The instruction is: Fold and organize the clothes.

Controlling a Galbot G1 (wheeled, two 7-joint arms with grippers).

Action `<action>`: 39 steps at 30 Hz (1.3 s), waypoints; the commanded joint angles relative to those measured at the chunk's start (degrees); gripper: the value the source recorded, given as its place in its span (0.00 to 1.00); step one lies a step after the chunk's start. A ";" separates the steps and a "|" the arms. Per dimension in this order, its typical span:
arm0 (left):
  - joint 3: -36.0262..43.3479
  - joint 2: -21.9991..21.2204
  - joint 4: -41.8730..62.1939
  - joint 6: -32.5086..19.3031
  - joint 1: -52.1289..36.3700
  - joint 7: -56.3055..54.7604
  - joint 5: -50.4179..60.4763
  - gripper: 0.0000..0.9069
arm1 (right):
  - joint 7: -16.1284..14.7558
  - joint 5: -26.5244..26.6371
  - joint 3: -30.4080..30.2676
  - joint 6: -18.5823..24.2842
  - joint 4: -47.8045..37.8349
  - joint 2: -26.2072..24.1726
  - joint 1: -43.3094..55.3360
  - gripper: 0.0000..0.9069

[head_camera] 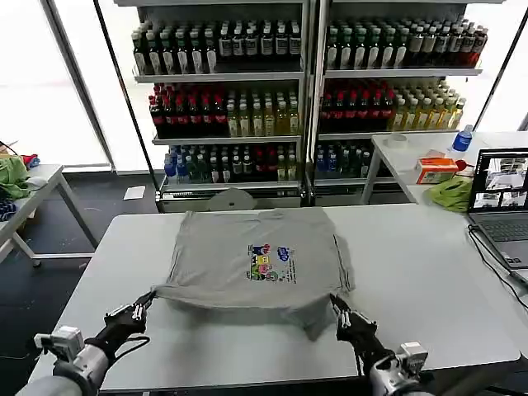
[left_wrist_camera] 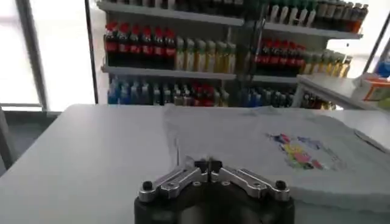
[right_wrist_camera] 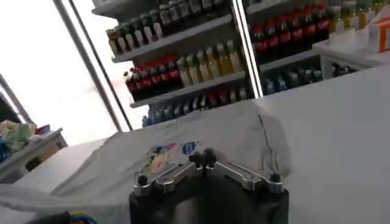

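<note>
A light grey short-sleeved shirt [head_camera: 239, 256] lies on the white table [head_camera: 412, 272], its multicoloured chest print [head_camera: 271, 262] facing up. The near edge is lifted off the table and stretched between my grippers. My left gripper [head_camera: 145, 302] is shut on the shirt's near left corner. At the near right corner my right gripper [head_camera: 337, 307] is shut on the cloth, and a fold hangs beside it. In the left wrist view the shirt [left_wrist_camera: 244, 140] spreads out just beyond the closed left gripper [left_wrist_camera: 208, 163]. The right wrist view shows the shirt [right_wrist_camera: 225, 137] beyond the closed right gripper [right_wrist_camera: 203, 159].
An open laptop [head_camera: 502, 194] with its cable [head_camera: 495, 264] sits at the table's right edge. Behind it a second table holds a green cloth [head_camera: 452, 194], an orange box [head_camera: 436, 169] and a bottle [head_camera: 463, 138]. Drink shelves [head_camera: 305, 82] stand at the back, a side table [head_camera: 37, 186] at the left.
</note>
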 commanded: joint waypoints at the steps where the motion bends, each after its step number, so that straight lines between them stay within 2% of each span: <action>1: 9.36 6.07 11.29 1.59 -18.15 -1.38 -5.25 0.04 | 1.45 -0.63 -2.37 0.02 -9.04 2.12 14.46 0.00; 6: 13.13 5.91 16.82 1.92 -23.75 -1.78 -5.88 0.03 | 1.36 -1.54 -3.86 -0.02 -15.45 3.12 20.41 0.00; 13: 17.80 4.21 26.20 1.92 -30.75 -2.47 -5.68 0.03 | 0.75 -6.06 -5.83 0.19 -26.37 4.89 28.10 0.00; 14: 18.12 4.08 26.39 1.93 -31.09 -2.50 -5.68 0.12 | 0.67 -6.28 -5.97 0.11 -27.22 5.01 28.44 0.00; 15: 18.47 3.61 27.91 1.94 -31.61 -2.42 -5.61 0.87 | 0.41 -6.68 -6.25 -0.35 -28.00 5.06 28.91 0.78; 16: 18.89 3.21 28.87 2.14 -31.90 -2.31 -5.58 1.00 | -0.08 -7.55 -6.53 -1.85 -28.83 5.07 29.33 1.00; 20: 19.42 1.92 29.68 1.80 -32.11 -2.09 -4.30 1.00 | -0.40 -10.39 -7.32 -3.85 -30.49 5.47 29.35 1.00; 27: 18.72 2.01 28.70 1.38 -31.42 -2.19 -2.95 1.00 | -0.23 -11.28 -6.97 -3.73 -28.78 5.66 27.92 1.00; 33: 15.18 3.40 24.36 1.66 -27.07 -2.54 -2.97 1.00 | 0.19 -10.06 -6.01 -4.92 -23.65 3.71 24.64 1.00; 39: 11.44 3.91 16.43 1.26 -18.01 -2.74 -1.72 1.00 | 2.58 -9.98 -3.69 -9.70 -14.59 0.19 14.68 1.00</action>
